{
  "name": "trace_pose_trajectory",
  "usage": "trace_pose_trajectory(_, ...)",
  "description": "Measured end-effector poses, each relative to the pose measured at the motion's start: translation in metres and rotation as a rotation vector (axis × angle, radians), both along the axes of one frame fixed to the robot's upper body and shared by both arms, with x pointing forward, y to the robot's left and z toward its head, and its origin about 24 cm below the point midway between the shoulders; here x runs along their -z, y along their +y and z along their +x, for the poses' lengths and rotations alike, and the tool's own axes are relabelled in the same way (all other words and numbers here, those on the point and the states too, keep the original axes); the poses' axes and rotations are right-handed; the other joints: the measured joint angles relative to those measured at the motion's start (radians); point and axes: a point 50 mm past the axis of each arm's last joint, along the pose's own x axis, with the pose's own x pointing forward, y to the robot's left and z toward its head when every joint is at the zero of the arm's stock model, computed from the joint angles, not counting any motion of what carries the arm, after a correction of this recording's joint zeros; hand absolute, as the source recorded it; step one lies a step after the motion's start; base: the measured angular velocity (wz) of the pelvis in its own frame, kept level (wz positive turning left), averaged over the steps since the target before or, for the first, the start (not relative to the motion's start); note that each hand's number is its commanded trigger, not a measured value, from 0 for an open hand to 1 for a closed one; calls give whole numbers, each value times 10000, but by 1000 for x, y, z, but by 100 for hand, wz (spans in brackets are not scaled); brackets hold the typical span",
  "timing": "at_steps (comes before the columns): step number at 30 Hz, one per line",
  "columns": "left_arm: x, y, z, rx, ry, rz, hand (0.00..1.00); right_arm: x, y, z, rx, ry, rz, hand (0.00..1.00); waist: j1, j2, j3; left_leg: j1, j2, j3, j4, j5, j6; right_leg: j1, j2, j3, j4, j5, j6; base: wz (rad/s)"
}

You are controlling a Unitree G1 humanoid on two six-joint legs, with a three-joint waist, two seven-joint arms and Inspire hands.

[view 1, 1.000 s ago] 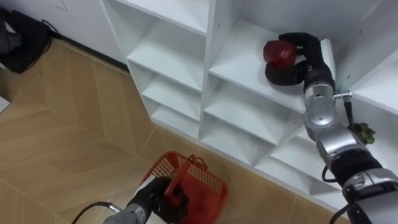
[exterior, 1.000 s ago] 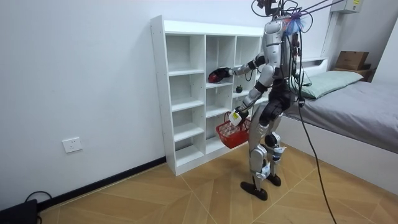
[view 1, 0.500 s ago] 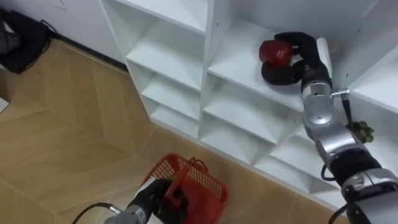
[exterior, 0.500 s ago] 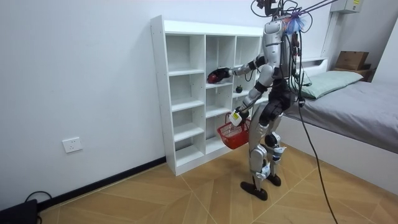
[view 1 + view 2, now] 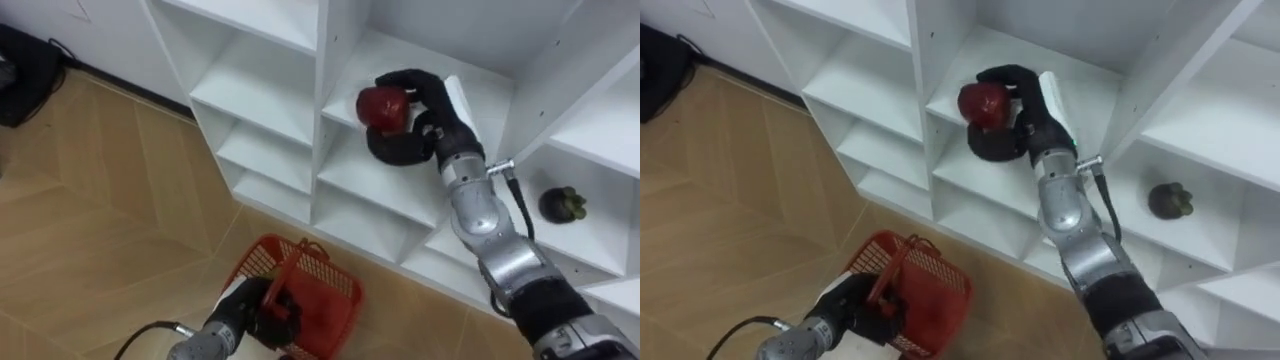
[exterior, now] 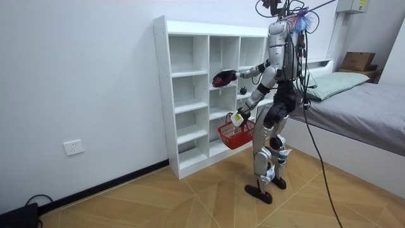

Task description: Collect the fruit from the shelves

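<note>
My right hand (image 5: 420,120) (image 5: 1020,105) is shut on a red apple (image 5: 383,107) (image 5: 981,103), held in front of the middle shelf of the white closet (image 5: 270,90) (image 6: 190,95). Low in the eye views, my left hand (image 5: 258,308) (image 5: 855,300) grips the handle of a red mesh basket (image 5: 315,290) (image 5: 930,285) (image 6: 235,134), which hangs below the apple at knee height. A dark round fruit (image 5: 561,204) (image 5: 1169,199) lies in the compartment to the right. I stand facing the closet.
The closet has several open white compartments. Wooden floor (image 5: 90,220) lies to the left. A bed (image 6: 361,107) stands behind me on the room view's right. A dark bag (image 5: 25,60) sits on the floor at the far left by the wall.
My right hand has drawn the apple out of the shelf toward me and to the left. The camera has shifted right, and my right arm no longer hides part of the dark fruit. The basket has stayed at about the same height.
</note>
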Motion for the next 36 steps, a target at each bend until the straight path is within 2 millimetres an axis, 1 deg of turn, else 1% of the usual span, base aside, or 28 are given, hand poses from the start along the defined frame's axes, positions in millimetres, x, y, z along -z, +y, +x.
trace_pose_trajectory(3, -3, 1, 3, -427, -340, -36, 100, 4, 7, -13, -611, 168, 170, 100, -167, 11, -30, -54, 24, 34, 67, -6, 4, -71, 43, 110, 29, 38, -16, -9)
trace_pose_trajectory(6, -4, 5, 5, -677, -511, -57, 100, 6, 9, -21, -904, 268, 298, 100, -206, -5, -65, -66, 99, 154, 83, -6, 4, -144, 102, 248, -3, 125, -50, -16)
trace_pose_trajectory(7, -4, 7, 5, -730, -501, -13, 100, 7, 10, -23, -975, 286, 331, 100, -211, -32, -126, -67, 128, 221, 90, -6, 4, -172, 120, 316, -13, 144, -60, -16)
trace_pose_trajectory(8, -3, 7, 4, -756, -478, 8, 100, 7, 10, -24, -1005, 304, 347, 100, -230, -45, -170, -68, 135, 240, 98, -6, 4, -175, 119, 325, -13, 150, -64, -10)
trace_pose_trajectory(9, -2, 8, 3, -823, -446, 57, 100, 9, 10, -27, -1050, 369, 350, 100, -313, -61, -264, -65, 138, 277, 109, -6, 3, -165, 112, 331, -11, 150, -64, 0)
trace_pose_trajectory(10, -2, 8, 2, -888, -460, 93, 100, 10, 10, -29, -1100, 419, 365, 100, -392, -81, -309, -46, 141, 288, 113, -5, 3, -146, 114, 339, -10, 151, -64, 0)
trace_pose_trajectory(14, 0, 10, 0, -977, -328, 176, 100, 15, 11, -36, -1224, 676, 526, 100, -532, -91, -327, 58, 159, 348, 123, -6, 4, -89, 116, 473, -1, 177, -55, -8)
trace_pose_trajectory(15, 1, 11, -1, -1043, -302, 234, 100, 17, 10, -38, -1272, 787, 534, 100, -564, -89, -325, 56, 178, 434, 133, -6, 4, -103, 130, 517, -6, 204, -61, -11)
trace_pose_trajectory(17, 2, 12, -2, -1115, -257, 304, 100, 20, 11, -41, -1319, 913, 527, 100, -604, -84, -321, 47, 212, 491, 172, -14, 8, -106, 220, 584, -41, 237, -67, -9)
trace_pose_trajectory(19, 2, 16, -2, -1400, -219, 219, 100, 27, 11, -46, -1414, 1206, 553, 100, -699, -62, -307, 46, 271, 541, 183, -17, 6, -62, 281, 647, -233, 328, -82, -7)
trace_pose_trajectory(22, 2, 18, -2, -1800, -250, -57, 100, 36, 10, -55, -1482, 1648, 587, 100, -705, -11, -275, 33, 310, 554, 181, -17, 4, -74, 333, 719, -325, 386, -91, -7)
trace_pose_trajectory(24, 1, 18, -1, -1893, -341, -118, 100, 39, 9, -60, -1500, 1778, 626, 100, -703, 44, -243, 11, 330, 573, 170, -18, 2, -103, 392, 779, -384, 407, -90, -9)
trace_pose_trajectory(25, 1, 19, -1, -1986, -355, -163, 100, 40, 8, -64, -1496, 1831, 663, 100, -718, 77, -240, 3, 330, 575, 177, -31, -8, -117, 402, 808, -393, 409, -89, -8)
trace_pose_trajectory(29, 0, 21, 0, -2274, -454, -257, 100, 43, 4, -69, -1325, 1855, 494, 100, -736, 160, -248, -37, 338, 573, 160, -70, -23, -166, 420, 844, -439, 411, -87, -3)
trace_pose_trajectory(31, -1, 21, 0, -2300, -579, -302, 100, 46, 1, -73, -1189, 1955, 440, 100, -728, 209, -272, -37, 336, 576, 85, -70, -24, -180, 430, 856, -520, 440, -83, -4)
trace_pose_trajectory(36, -9, 16, 5, -2198, -1246, -582, 100, 56, -1, -83, -1107, 2331, 367, 100, -723, 236, -288, -42, 337, 578, 55, -98, -55, -156, 423, 824, -522, 442, -80, -1)
